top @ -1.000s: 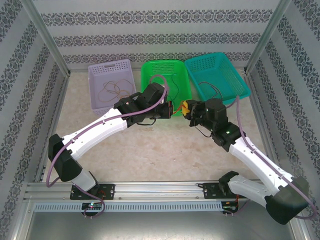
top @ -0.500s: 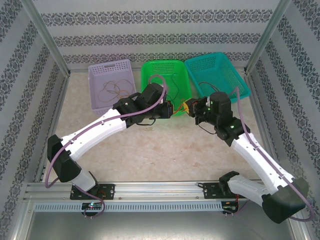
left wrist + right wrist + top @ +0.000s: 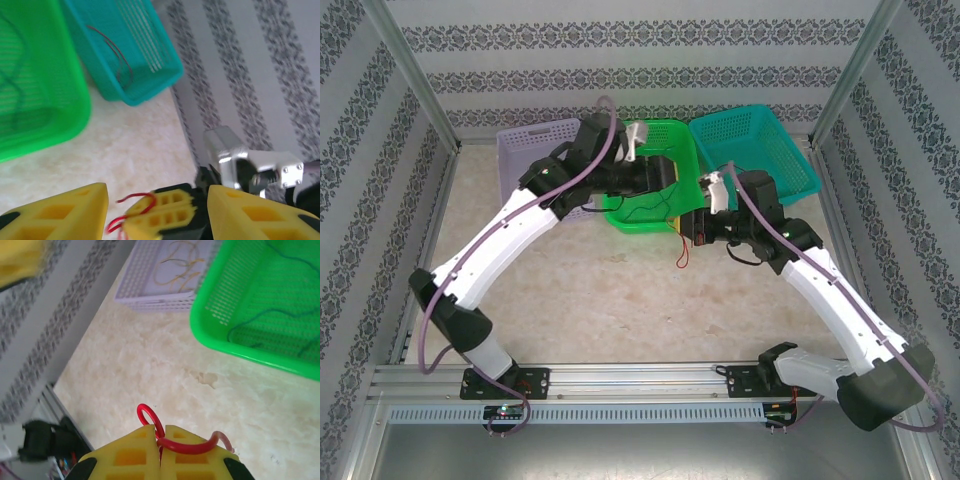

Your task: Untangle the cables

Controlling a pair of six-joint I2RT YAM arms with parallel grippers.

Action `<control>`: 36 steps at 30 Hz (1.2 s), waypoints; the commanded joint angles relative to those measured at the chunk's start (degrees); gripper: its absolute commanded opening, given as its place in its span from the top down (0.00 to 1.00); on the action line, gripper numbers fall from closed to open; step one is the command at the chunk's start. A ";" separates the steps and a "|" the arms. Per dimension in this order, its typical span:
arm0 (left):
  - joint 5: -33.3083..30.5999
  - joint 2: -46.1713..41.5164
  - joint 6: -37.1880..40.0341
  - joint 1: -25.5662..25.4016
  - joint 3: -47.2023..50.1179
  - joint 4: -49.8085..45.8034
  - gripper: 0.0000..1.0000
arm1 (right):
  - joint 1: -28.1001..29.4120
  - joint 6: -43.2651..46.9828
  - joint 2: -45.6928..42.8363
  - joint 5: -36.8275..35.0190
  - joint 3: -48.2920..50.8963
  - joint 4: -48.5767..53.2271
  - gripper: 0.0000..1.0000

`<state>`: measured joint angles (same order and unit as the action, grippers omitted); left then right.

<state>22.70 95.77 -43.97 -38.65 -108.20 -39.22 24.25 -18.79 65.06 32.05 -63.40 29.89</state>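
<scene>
Right wrist view, closest of all: the right gripper (image 3: 160,434) has its two yellow fingers pressed tight together, and a red cable (image 3: 186,445) is pinched between them. One end curls up in a little loop and the other end sticks out to the side. I think it is held up high like this so the wire hangs free and does not catch on anything. From above, its tail dangles over the bare table (image 3: 620,290).

Just past it is the left gripper (image 3: 156,194). Its fingers stand well apart, one on each side of the right gripper's tips, and they have hold of nothing. My guess is that it stands open so that one arm alone carries the red wire.

Farther back, three baskets sit in a row at the far side of the table. The purple basket (image 3: 150,302) has yellow-orange cables (image 3: 175,267) lying in loops inside. The green basket (image 3: 210,335) in the middle holds a dark cable (image 3: 260,322). The teal basket (image 3: 145,95) has a thin reddish-brown cable (image 3: 117,55). So each colour seems to get its own basket — and the red one is not put away yet.

For moving, the table in front of the baskets is open. But the two grippers are very near each other, and the green basket's rim is just beside them, so any swing there could bump something. The patterned walls (image 3: 380,150) are well apart from both arms.
</scene>
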 commanded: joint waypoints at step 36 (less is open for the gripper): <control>18.26 5.46 -1.17 -0.87 1.27 -12.62 0.58 | 0.09 42.76 -1.76 7.51 5.13 -4.49 1.00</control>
<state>39.97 102.69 -45.47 -38.68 -107.31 -52.34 25.74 25.23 62.06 35.31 -55.88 25.47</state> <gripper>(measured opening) 0.417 0.060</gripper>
